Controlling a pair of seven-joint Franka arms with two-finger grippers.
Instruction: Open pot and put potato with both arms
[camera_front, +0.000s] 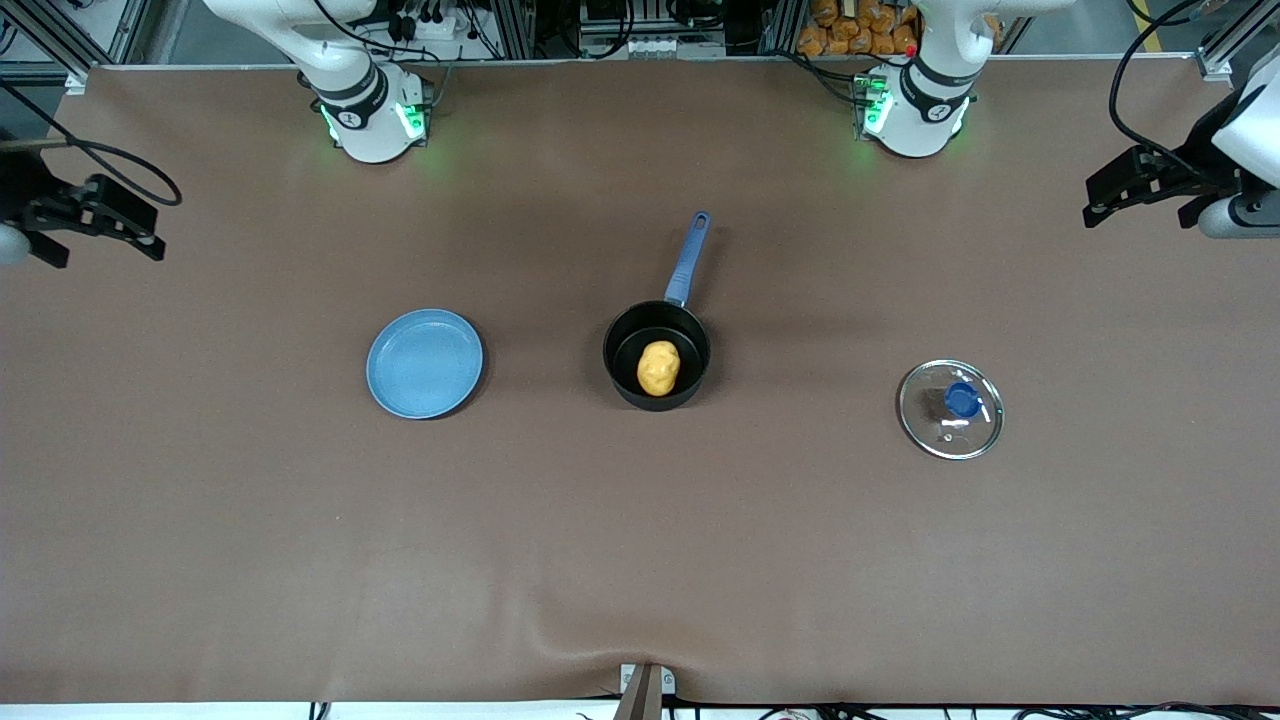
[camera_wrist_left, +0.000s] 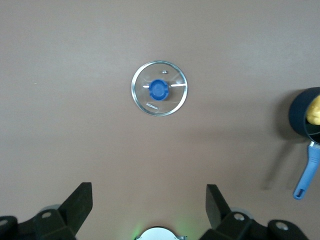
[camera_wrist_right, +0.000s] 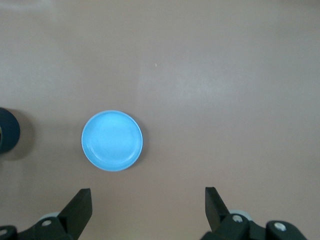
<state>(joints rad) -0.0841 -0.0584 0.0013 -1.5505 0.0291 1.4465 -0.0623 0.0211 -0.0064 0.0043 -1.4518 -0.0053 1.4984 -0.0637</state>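
The black pot (camera_front: 620, 338) stands uncovered at the table's middle, its blue handle (camera_front: 688, 258) pointing toward the robots' bases. The yellow potato (camera_front: 658, 367) lies inside it. The glass lid (camera_front: 935, 425) with its blue knob (camera_front: 961, 400) lies flat on the table toward the left arm's end. My left gripper (camera_front: 1110, 195) hangs open and empty, high over that end, and its wrist view shows the lid (camera_wrist_left: 172, 97), the pot (camera_wrist_left: 298, 117) and the potato (camera_wrist_left: 315, 110). My right gripper (camera_front: 110, 220) hangs open and empty, high over the right arm's end.
A flat blue plate (camera_front: 425, 362) lies empty beside the pot toward the right arm's end; it also shows in the right wrist view (camera_wrist_right: 112, 140), where the pot's edge (camera_wrist_right: 7, 132) shows too. Brown table cloth (camera_front: 640, 540) spreads all around.
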